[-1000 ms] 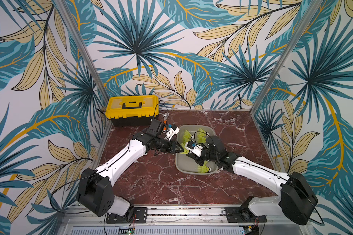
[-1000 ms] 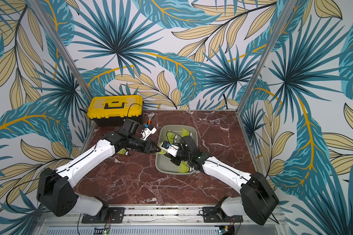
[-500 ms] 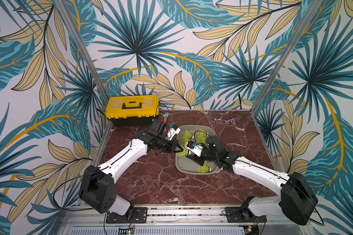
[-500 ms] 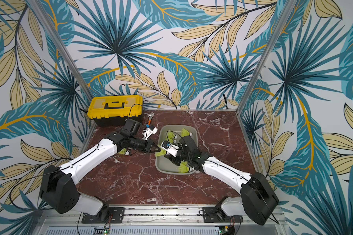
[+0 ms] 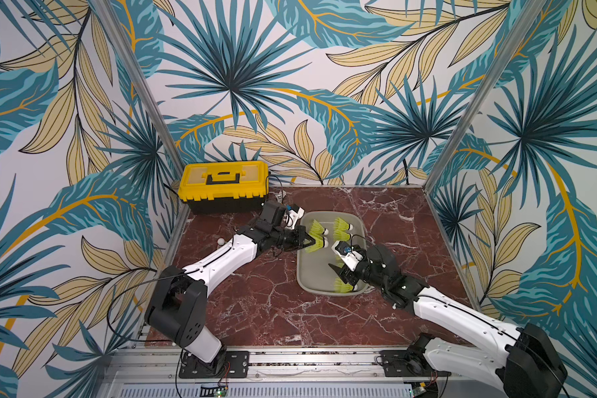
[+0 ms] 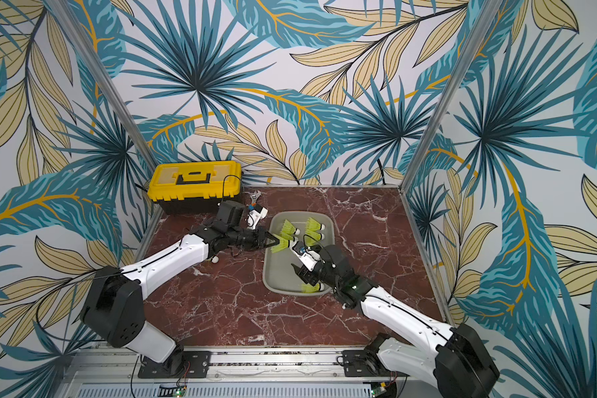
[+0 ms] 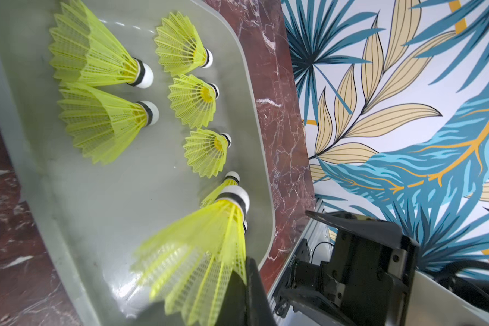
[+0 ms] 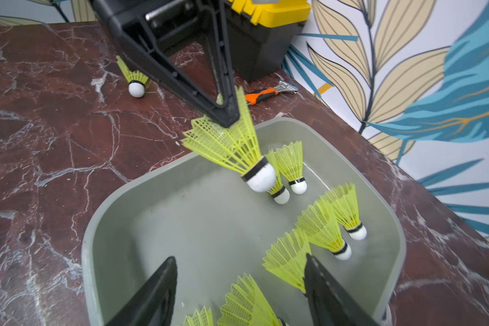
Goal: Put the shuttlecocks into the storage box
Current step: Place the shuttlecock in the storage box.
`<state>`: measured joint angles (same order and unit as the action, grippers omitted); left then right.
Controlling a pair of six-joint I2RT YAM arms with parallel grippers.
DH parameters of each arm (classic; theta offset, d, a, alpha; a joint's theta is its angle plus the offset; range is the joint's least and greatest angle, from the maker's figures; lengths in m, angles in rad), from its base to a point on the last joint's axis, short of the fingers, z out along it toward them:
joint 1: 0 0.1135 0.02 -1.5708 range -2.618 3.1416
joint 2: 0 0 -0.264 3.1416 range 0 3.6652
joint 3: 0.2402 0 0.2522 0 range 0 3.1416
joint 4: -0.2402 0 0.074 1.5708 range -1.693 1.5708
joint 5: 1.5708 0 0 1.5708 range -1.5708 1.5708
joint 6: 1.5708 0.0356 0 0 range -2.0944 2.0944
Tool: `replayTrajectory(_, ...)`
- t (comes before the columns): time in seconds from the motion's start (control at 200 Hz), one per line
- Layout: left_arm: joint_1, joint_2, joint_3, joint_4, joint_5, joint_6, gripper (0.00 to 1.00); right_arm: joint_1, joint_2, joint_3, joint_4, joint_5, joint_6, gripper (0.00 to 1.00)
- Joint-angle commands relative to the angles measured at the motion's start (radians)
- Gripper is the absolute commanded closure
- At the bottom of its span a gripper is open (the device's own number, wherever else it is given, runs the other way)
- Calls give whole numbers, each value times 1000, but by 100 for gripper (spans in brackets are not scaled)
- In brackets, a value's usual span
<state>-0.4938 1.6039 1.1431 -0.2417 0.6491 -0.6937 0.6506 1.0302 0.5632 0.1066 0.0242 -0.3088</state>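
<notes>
— What do we make of the shuttlecocks [image 7: 102, 121]?
— We see thin neon plastic mesh skirts, slightly translucent, with matt white tips.
— And the storage box [image 8: 181, 220]?
— Smooth grey plastic to us, with a soft sheen and faint reflections.
— We read the tabletop [image 8: 54, 141] as polished red-brown marble, or a marble look.
— Agreed. We'd call the left gripper [image 8: 227, 119] matt black plastic, the toolbox [image 5: 223, 187] moulded yellow and black plastic, and the wrench [image 8: 261, 94] bright metal with an orange grip.

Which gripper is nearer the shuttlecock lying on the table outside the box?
Left. The left gripper, shut on a held shuttlecock at the storage box rim, has the loose shuttlecock behind it; the right gripper hangs open over the box, farther off.
</notes>
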Motion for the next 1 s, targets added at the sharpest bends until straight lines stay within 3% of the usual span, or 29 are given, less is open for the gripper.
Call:
replayTrajectory(0.0, -12, 25, -33, 100, -26, -57, 100, 3, -71, -32, 6, 113, 93, 28)
replayTrajectory(0.381, -39, 148, 18, 69, -5, -23, 100, 3, -204, -98, -27, 183, 150, 28)
replayTrajectory(0.997, -38, 311, 211, -181, -51, 150, 100, 3, -205, -104, -42, 207, 150, 27)
